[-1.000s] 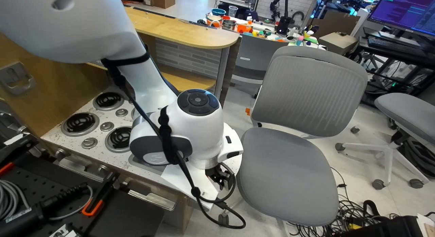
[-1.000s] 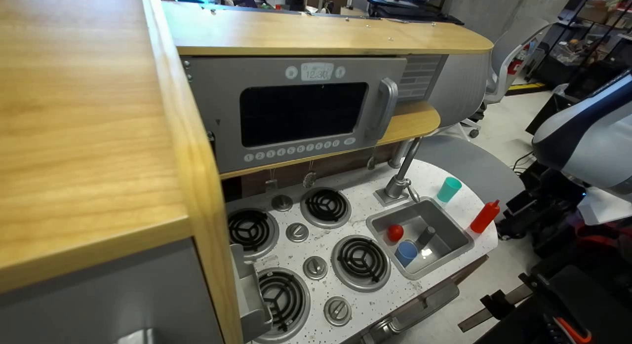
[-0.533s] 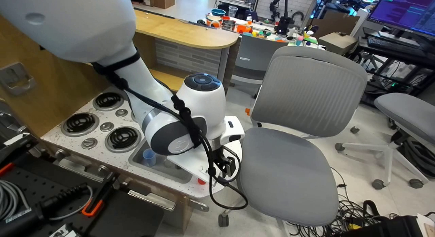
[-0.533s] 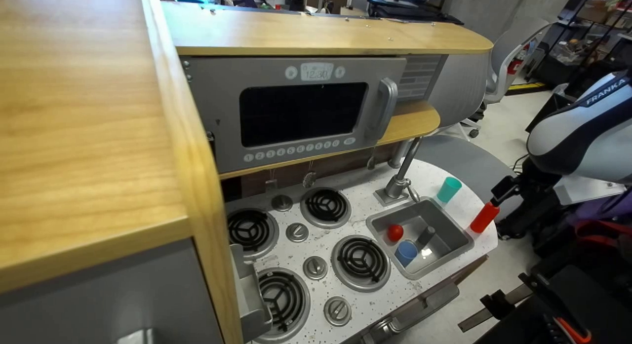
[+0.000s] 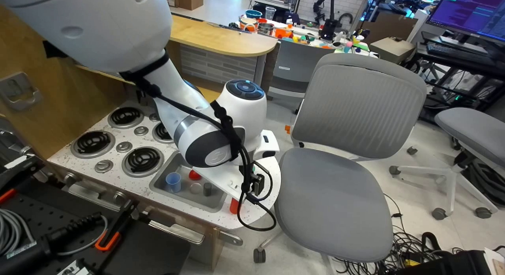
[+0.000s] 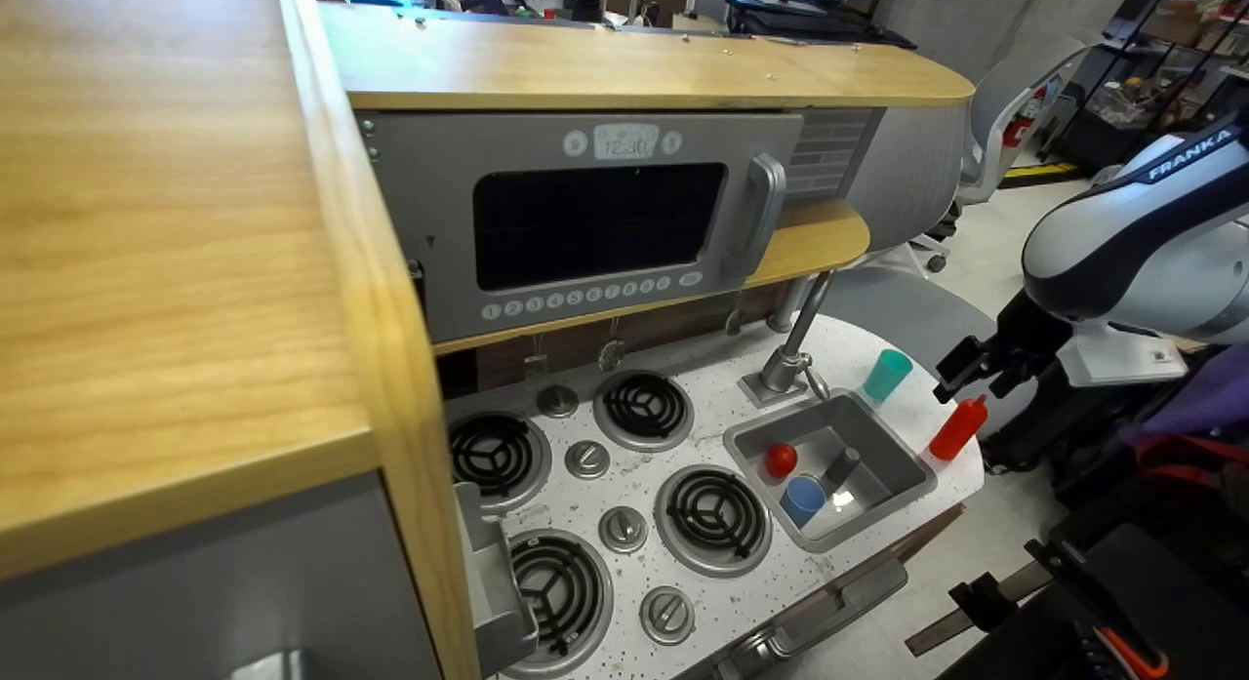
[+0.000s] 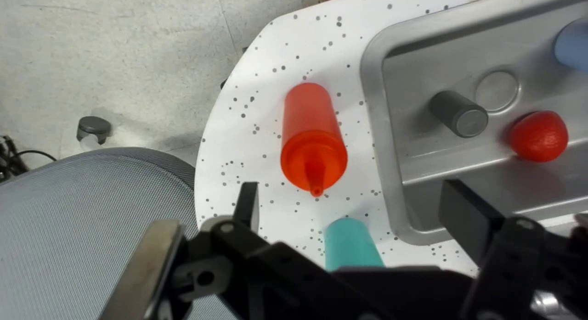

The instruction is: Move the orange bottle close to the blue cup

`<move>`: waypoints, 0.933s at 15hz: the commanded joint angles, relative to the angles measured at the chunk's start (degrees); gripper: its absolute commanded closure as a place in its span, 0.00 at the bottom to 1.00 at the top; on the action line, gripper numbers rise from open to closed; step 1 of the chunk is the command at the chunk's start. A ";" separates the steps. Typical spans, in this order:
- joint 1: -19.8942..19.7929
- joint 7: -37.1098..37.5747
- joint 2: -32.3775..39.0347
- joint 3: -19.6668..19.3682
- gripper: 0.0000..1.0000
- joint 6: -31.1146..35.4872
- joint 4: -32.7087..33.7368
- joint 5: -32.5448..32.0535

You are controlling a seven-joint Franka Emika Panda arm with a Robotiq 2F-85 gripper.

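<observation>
The orange bottle stands upright on the counter, toward the lower right of an exterior view and just above the middle of the wrist view, between the counter's rounded edge and the sink; the blue cup is inside the sink, low and right of centre in an exterior view, cut off at the upper right edge of the wrist view; bottle and blue cup are well apart, so the carrying looks not yet begun. The gripper has its jaws spread wide and holds nothing; it hangs near the bottle; I judge the step in hand to be lining up for the grasp. The next move probably calls for shifting toward the top of the wrist view until the bottle falls between the jaws, then lowering and closing; the green cup, lower in that view, could get nudged; after that, a lift over the sink's rim and a setting-down beside the blue cup, clear of the red toy, should serve.
</observation>
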 commanded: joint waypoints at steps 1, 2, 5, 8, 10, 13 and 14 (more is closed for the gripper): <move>-2.21 0.24 2.71 2.06 0.00 -3.24 3.50 -1.60; -2.13 0.34 2.95 2.01 0.00 -3.71 3.73 -1.71; -1.30 0.73 3.25 1.17 0.00 -4.32 4.28 -2.46; -0.76 0.96 3.25 0.46 0.00 -4.54 4.36 -3.58; -0.95 0.98 3.79 0.53 0.00 -5.06 4.57 -3.68; -0.26 1.45 4.73 -0.04 0.00 -5.63 4.53 -4.07; 0.10 1.66 4.96 -0.33 0.00 -5.46 4.51 -4.43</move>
